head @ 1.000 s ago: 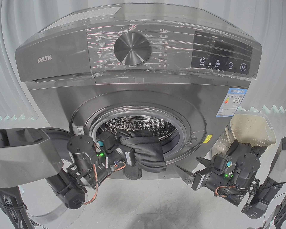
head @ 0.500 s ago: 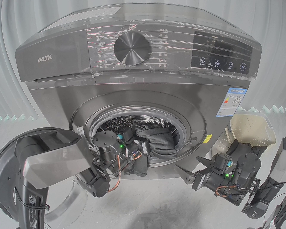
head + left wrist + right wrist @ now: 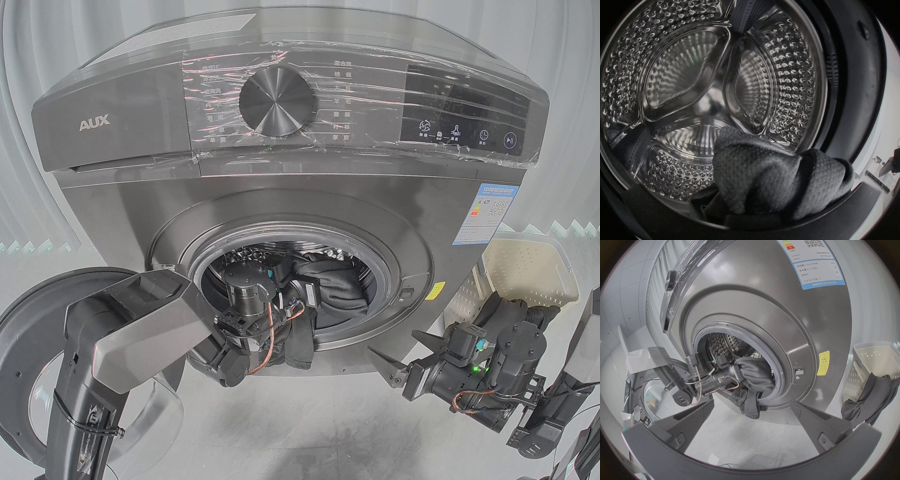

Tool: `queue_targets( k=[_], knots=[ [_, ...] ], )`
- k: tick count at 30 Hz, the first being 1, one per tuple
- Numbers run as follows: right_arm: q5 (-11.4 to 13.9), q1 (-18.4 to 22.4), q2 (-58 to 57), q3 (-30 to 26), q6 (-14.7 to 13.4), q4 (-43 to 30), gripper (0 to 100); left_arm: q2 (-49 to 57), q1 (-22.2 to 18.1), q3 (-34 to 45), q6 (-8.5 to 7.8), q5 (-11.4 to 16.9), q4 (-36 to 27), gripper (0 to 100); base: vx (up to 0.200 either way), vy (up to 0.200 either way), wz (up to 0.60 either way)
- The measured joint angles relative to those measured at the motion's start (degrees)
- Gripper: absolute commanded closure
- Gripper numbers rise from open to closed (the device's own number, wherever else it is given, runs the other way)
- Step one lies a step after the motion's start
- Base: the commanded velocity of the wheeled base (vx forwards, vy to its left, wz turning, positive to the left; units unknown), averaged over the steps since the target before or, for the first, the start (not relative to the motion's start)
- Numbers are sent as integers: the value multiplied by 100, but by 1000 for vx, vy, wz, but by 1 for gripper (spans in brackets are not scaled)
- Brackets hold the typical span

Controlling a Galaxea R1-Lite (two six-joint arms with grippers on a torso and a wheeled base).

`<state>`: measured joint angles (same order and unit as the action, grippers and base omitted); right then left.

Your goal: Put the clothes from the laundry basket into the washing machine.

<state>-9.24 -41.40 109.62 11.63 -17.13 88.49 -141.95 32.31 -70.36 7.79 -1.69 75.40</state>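
Grey metal fills most of the head view: the washing machine (image 3: 300, 187) stands front-on with its round opening uncovered, and its door (image 3: 37, 325) is swung fully aside on the robot's left. Through the opening the drum (image 3: 693, 78) shows its dimpled steel wall and raised paddles. To the machine's right, close against its side, stands the cream laundry basket (image 3: 537, 262), perforated and tilted toward the robot. A dark garment (image 3: 334, 284) sits in the mouth of the machine, bunched up inside the opening, with one end trailing out over the lower lip and hanging down the front panel. A second dark garment (image 3: 872, 396) is draped over the near rim of the basket, part inside and part hanging outside. The left gripper (image 3: 310, 294) is inside the opening at the left of the bunched garment; its fingers are buried in the cloth and clamped on it, holding the bundle up off the lip. The right gripper (image 3: 390, 340) hovers low above the floor (image 3: 312, 425) between the machine's front and the basket, its fingers spread wide apart and holding nothing. On the control panel a round metal dial (image 3: 277, 102) sits under plastic wrap. A blue-edged label (image 3: 485, 214) is stuck at the front's upper right, and a small yellow sticker (image 3: 435, 290) lies just right of the opening.
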Motion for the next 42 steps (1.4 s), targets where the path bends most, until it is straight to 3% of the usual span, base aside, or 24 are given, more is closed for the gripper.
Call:
queue_targets(
  k=[12, 24, 25, 34, 42],
  knots=[
    [10, 13, 24, -33, -17, -2, 0, -585, -310, -1560, -51, -265, -1092, 100, 0, 0, 0],
    [18, 39, 33, -50, -30, 0, 0, -1090, -588, -3176, -43, -763, -1882, 100, 0, 0, 0],
    [16, 39, 33, -55, -30, 0, 0, -1103, -596, -3200, -38, -769, -1885, 0, 0, 0, 0],
    [21, 48, 33, -56, -35, 0, 0, -1048, -588, -2842, 39, -777, -1827, 0, 0, 0, 0],
    [18, 41, 33, -55, -30, 0, 0, -474, -461, -1635, 35, -703, -2118, 0, 0, 0, 0]
  ],
)
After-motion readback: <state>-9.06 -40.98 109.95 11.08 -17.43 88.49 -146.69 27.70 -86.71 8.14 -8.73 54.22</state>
